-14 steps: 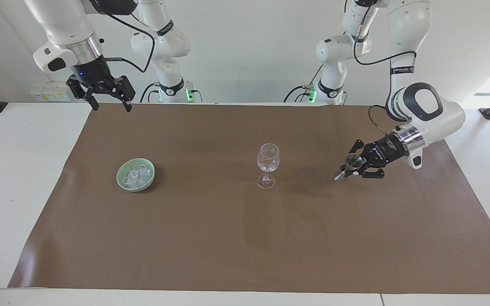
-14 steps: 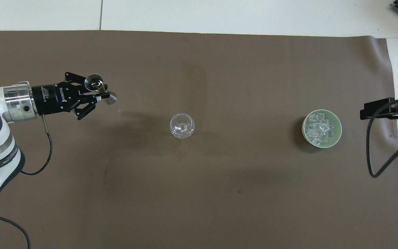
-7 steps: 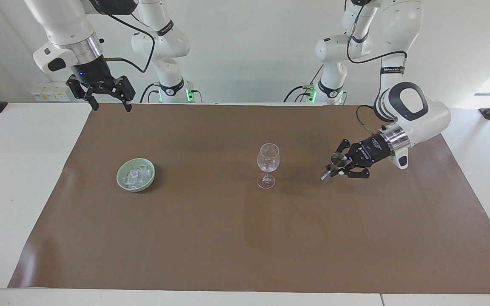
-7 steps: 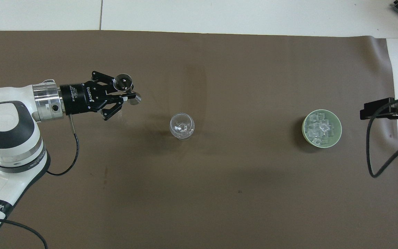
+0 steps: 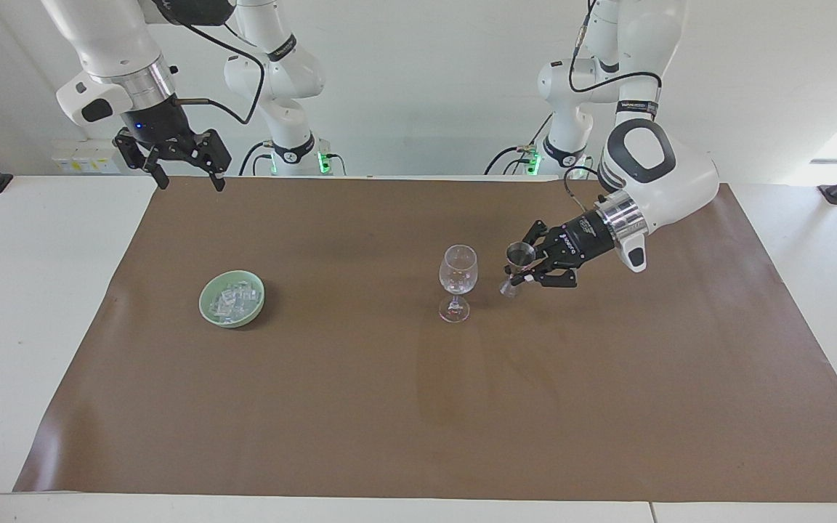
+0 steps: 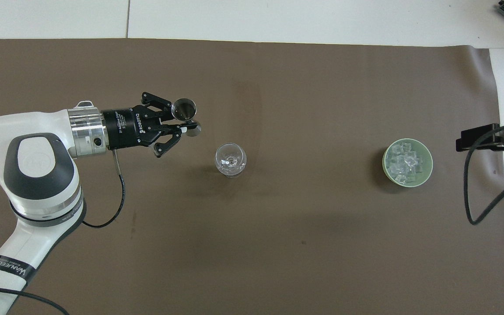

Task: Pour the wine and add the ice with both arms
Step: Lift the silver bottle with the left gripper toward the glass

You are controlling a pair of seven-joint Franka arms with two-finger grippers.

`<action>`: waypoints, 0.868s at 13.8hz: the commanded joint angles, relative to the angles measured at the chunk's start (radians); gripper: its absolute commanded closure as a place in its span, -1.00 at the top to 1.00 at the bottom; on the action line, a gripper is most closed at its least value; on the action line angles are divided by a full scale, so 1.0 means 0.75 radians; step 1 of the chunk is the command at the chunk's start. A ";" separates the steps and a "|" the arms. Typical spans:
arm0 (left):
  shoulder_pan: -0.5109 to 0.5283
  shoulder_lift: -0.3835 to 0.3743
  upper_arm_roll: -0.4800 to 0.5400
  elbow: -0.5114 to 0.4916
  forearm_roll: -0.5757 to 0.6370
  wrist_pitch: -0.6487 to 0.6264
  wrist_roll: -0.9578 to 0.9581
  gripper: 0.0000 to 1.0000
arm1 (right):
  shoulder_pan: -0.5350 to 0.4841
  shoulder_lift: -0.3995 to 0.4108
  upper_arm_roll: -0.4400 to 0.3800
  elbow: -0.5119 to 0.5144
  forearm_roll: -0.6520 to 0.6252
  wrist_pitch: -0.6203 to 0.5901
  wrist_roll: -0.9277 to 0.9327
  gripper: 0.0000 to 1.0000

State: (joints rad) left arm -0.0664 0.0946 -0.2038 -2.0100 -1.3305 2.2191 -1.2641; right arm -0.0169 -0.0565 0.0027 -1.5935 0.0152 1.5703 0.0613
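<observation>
Since a second ago my left gripper (image 5: 522, 274), pinching a jigger (image 5: 519, 256), nears the glass (image 5: 458, 270); right gripper (image 5: 187, 176) waits spread.

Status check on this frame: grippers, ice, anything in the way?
Left gripper shut on metal jigger, up beside wine glass. Right gripper open, waiting over table edge. Ice untouched in green bowl. Nothing in the way.
</observation>
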 commanded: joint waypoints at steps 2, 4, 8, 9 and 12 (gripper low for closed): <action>-0.071 -0.030 0.018 -0.030 -0.026 0.095 -0.018 -1.00 | -0.002 -0.027 -0.006 -0.027 0.025 0.001 -0.033 1.00; -0.085 -0.030 0.018 -0.034 -0.026 0.125 -0.002 -1.00 | -0.002 -0.027 -0.006 -0.027 0.025 0.001 -0.033 1.00; -0.091 -0.030 0.020 -0.048 -0.024 0.164 0.025 -1.00 | -0.002 -0.027 -0.006 -0.027 0.025 0.001 -0.033 1.00; -0.108 -0.030 0.020 -0.061 -0.024 0.181 0.055 -1.00 | -0.002 -0.027 -0.006 -0.027 0.025 0.001 -0.033 1.00; -0.118 -0.040 0.020 -0.081 -0.024 0.189 0.086 -1.00 | -0.002 -0.027 -0.006 -0.027 0.025 0.001 -0.033 1.00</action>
State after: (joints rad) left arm -0.1281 0.0945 -0.2032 -2.0407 -1.3305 2.3344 -1.2209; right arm -0.0170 -0.0565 0.0027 -1.5936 0.0152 1.5703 0.0613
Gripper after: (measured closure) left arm 0.775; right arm 0.000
